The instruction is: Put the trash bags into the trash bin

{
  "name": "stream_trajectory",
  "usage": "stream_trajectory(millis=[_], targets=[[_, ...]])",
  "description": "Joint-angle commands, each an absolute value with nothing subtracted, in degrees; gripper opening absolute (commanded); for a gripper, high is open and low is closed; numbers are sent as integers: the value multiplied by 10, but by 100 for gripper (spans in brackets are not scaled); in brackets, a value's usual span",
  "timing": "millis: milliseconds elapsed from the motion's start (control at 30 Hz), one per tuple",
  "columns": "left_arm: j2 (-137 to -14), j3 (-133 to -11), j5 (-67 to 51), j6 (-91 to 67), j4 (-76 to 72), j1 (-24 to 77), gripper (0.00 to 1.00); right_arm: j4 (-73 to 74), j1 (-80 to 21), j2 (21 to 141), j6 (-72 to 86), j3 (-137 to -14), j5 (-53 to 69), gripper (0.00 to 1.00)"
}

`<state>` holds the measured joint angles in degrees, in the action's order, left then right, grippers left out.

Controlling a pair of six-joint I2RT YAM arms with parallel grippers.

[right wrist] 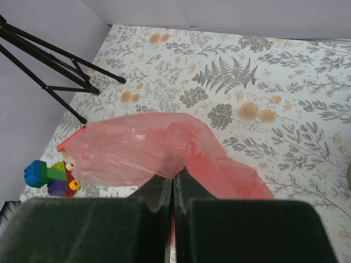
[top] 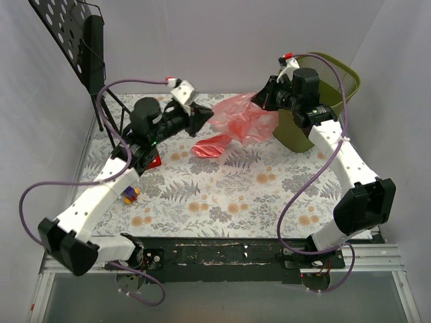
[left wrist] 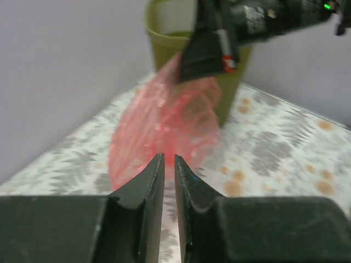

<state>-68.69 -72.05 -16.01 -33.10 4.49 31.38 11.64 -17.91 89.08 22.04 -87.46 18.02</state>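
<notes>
1. Two grippers are in play. The right gripper [right wrist: 173, 178] is clamped tight on the top of the red bag [top: 239, 121] and holds it up in the air. The bag's lower end sags down to the table [top: 236, 195], just left of the bin [top: 347, 74]. So the bag isn't in yet.
2. The left gripper [left wrist: 169, 159] has its jaws nearly together, right at the bag's edge. Honestly can't tell if there's any film between them.
3. Biggest worry imo: if the left one is pinching and the right one swings toward the bin, they'd be pulling against each other. Plastic that thin would stretch, tear, or pop out of one grip.
4. The trailing end is long. Unless it gets lifted high enough it'll probably catch on the bin's rim, and you'd end up with half the bag draped outside.
5. The right arm sits right up against the bin, and that bin looks light. A sloppy turn could shove it or tip it over.
6. It's a puffy bag, so letting go too early might leave it perched on top or sliding back out.
7. The pinch is on a small bit of slippery film. A quick move could shake it loose.
</notes>
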Motion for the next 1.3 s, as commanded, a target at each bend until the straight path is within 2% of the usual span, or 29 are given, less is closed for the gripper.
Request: stream_trajectory(millis=[0,67,200,300,467,667,767,867,933,1100,1167,1267], targets=[[-812,-781,-365,-417,123,329,18,109,-181,876,254,-896,148,1],[-850,-809,-381,-408,126,352,27,112,-177,878,256,-896,148,1],[-888,-807,-363,-323,64,393,36,119,-174,880,266,-904,136,1],[-916,-809,-326,-265,19,408,42,128,-170,878,273,-917,127,1],[-934,-795,-245,-180,-75,434,57,137,-170,875,286,-917,118,1],[-968,-764,-132,-70,-187,461,67,138,-169,862,291,-906,125,1],[-1014,-787,-96,-29,-196,462,67,137,-170,853,296,-900,131,1],[-1060,-816,-75,-3,-178,462,61,136,-170,848,299,-896,133,1],[-1091,-833,-40,23,-182,463,51,133,-168,848,299,-896,131,1],[-1115,-882,12,4,-143,462,0,127,-161,846,299,-891,126,1],[-1085,-871,0,-30,-128,462,0,124,-156,848,299,-888,121,1],[-997,-805,-96,-51,-109,463,0,120,-143,858,300,-889,110,1]])
